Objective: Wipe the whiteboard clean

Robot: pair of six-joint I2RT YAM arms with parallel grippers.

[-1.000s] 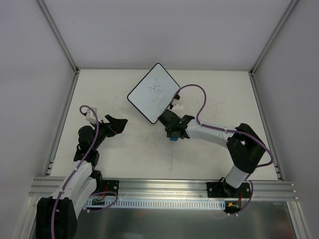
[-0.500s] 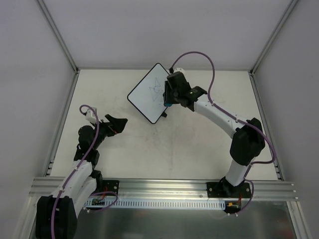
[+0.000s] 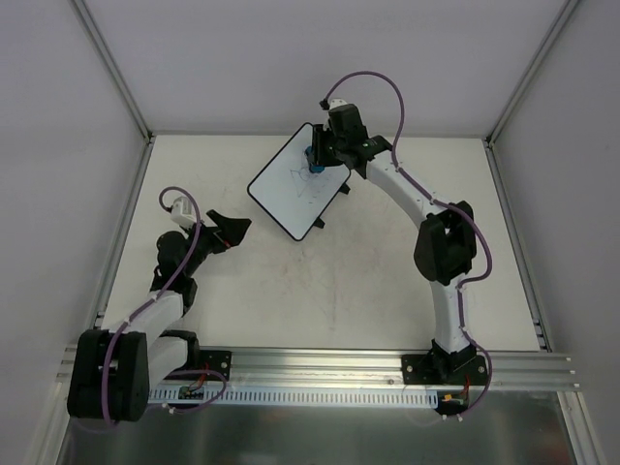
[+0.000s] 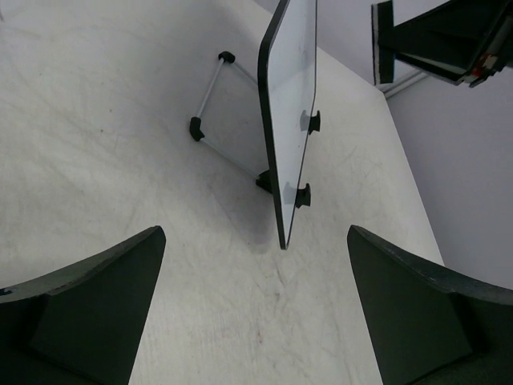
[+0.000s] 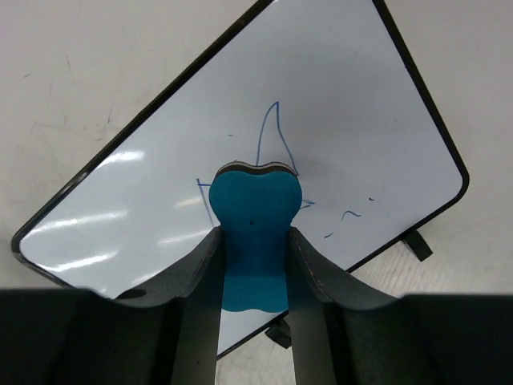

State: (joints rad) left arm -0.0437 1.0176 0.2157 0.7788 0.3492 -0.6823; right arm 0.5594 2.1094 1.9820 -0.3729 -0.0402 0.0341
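Observation:
The whiteboard (image 3: 291,189) lies at the back middle of the table, white with a thin black rim and two black tabs on its right edge, with thin blue scribbles on it. My right gripper (image 3: 317,158) is shut on the blue bone-shaped eraser (image 5: 255,220) and holds it over the board's upper part, at the scribbles (image 5: 272,132). Whether the eraser touches the board cannot be told. My left gripper (image 3: 231,230) is open and empty, left of the board's near corner. In the left wrist view the whiteboard (image 4: 288,112) shows edge-on ahead of the wide-apart jaws.
A small wire stand (image 4: 210,116) lies on the table left of the board in the left wrist view. White walls and metal frame posts (image 3: 116,73) enclose the table. A metal rail (image 3: 320,373) runs along the near edge.
My right arm has swung from near the board's lower right corner up and back over the board with the eraser. The left arm has shifted slightly.

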